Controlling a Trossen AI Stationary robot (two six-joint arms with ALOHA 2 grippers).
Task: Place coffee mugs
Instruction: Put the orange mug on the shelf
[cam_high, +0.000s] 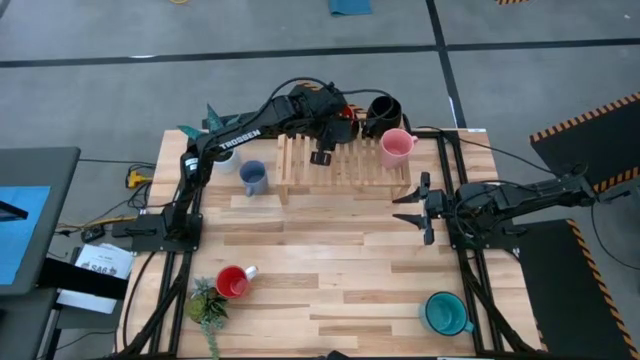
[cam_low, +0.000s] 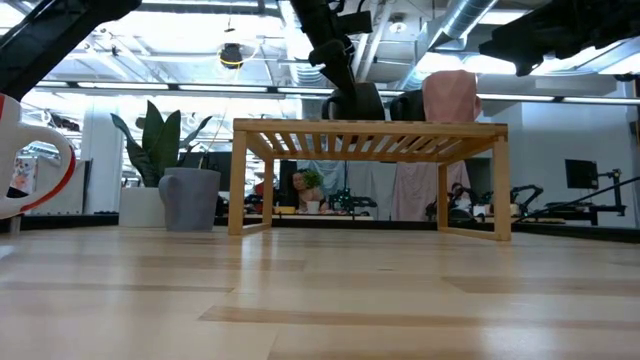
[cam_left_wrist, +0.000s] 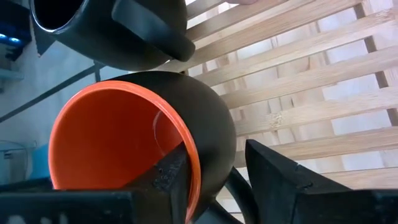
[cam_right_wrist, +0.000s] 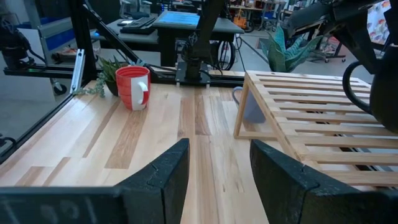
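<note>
My left pincer (cam_left_wrist: 214, 180) is over the wooden slatted rack (cam_high: 345, 160), part open astride the rim of the orange mug (cam_left_wrist: 124, 140), one finger inside and one outside. Just beyond it sits the black mug (cam_high: 383, 110), with the pink mug (cam_high: 396, 147) beside that on the rack's end. My right pincer (cam_right_wrist: 217, 171) waits apart and empty above the bench (cam_high: 330, 270). Ahead of it I see the red mug (cam_right_wrist: 133, 88); the teal mug (cam_high: 443, 313) and pale blue mug (cam_high: 253, 178) stand elsewhere on the bench.
</note>
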